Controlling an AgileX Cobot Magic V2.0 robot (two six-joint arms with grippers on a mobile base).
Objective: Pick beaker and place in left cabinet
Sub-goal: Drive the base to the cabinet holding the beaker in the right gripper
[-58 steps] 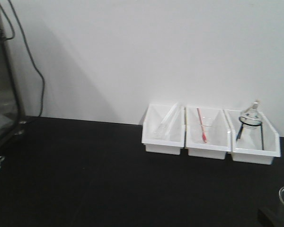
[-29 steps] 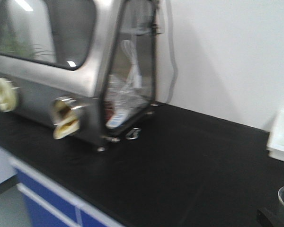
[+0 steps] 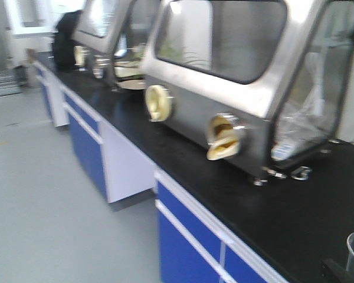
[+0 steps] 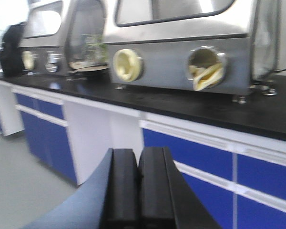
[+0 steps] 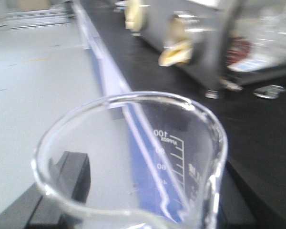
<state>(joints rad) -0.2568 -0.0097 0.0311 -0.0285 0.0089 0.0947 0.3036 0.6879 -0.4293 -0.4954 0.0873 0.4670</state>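
1. Nearest to you, in the right wrist view: a small clear glass cylindrical beaker [image 5: 181, 143] fills the frame. It is upright with its rim towards the camera. The white graduation marks on the far wall are topped by a readable "100".
2. Your right gripper [image 5: 152, 200] has a black finger on each side of the beaker, and the jaws are closed against the glass. The beaker is held clear of the bench and shows at the lower right corner of the front view.
3. Your left gripper [image 4: 138, 157] has its two black fingers [image 4: 121, 186] pressed flat together, so the jaws are closed with only a thin seam between the pads. It points towards the bench front. A grey-blue curved shape at its lower left is too blurred to identify.
4. A pale grey floor [image 3: 47, 206] runs along the left side of the bench.
5. A long black benchtop [image 3: 318, 200] sits over blue drawer fronts [image 3: 183, 236] set in white framing. It runs from near right to far left.
6. On the benchtop stands a stainless-steel glove box [image 3: 189, 100] with a large dark window. It has two round ports on its front, and a cream-yellow glove [image 3: 224, 138] sags out of the nearer one. Crumpled clear plastic [image 3: 307, 112] shows behind its transparent end pane.
7. Farther along is a second steel glove box [image 3: 106, 29] of the same shape.
8. At the far end of the bench is a bulky black object [image 3: 65, 44], too blurred to identify.
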